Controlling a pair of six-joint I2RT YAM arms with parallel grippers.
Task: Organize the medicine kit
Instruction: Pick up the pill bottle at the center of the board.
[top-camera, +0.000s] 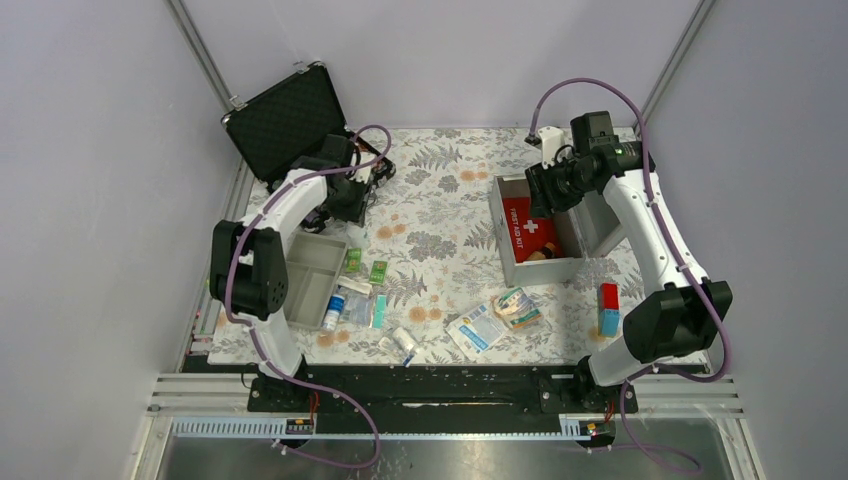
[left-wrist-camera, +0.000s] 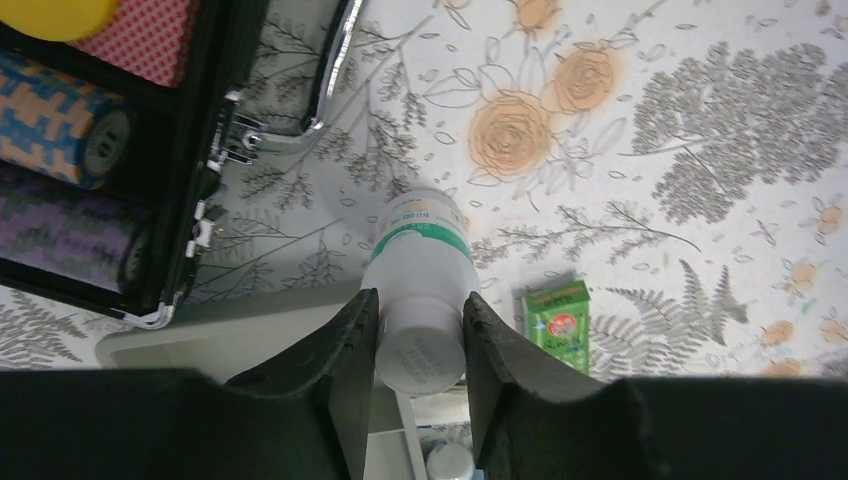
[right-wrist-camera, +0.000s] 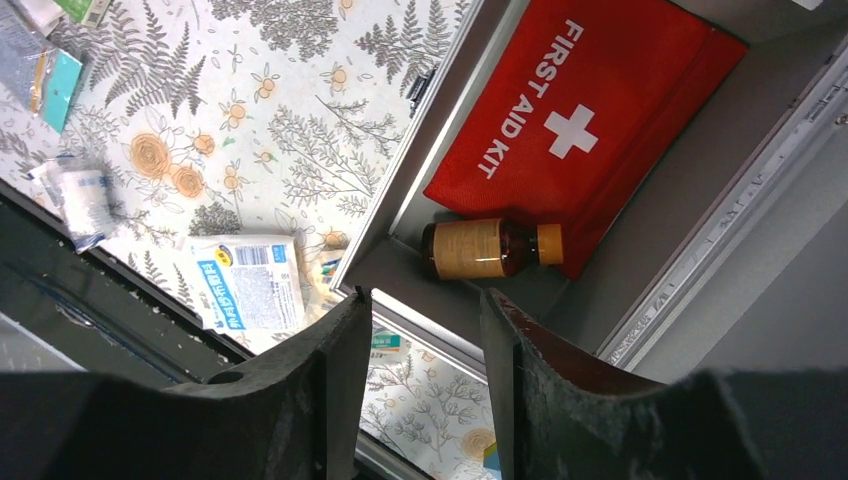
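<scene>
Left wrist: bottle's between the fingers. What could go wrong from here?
1. The left gripper pinches the white bottle near its cap end only, so it could pivot or slip once carried.
2. The right gripper hangs open over the medicine kit, so the arms may clash at drop-off.

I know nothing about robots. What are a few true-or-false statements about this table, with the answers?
1. The red pouch lies inside the metal box. True.
2. The right gripper holds the brown bottle. False: it is open and empty; the bottle lies in the box beside the pouch.
3. The left gripper has a white bottle between its fingers. True.
4. The black case is closed. False: its lid stands open.
</scene>
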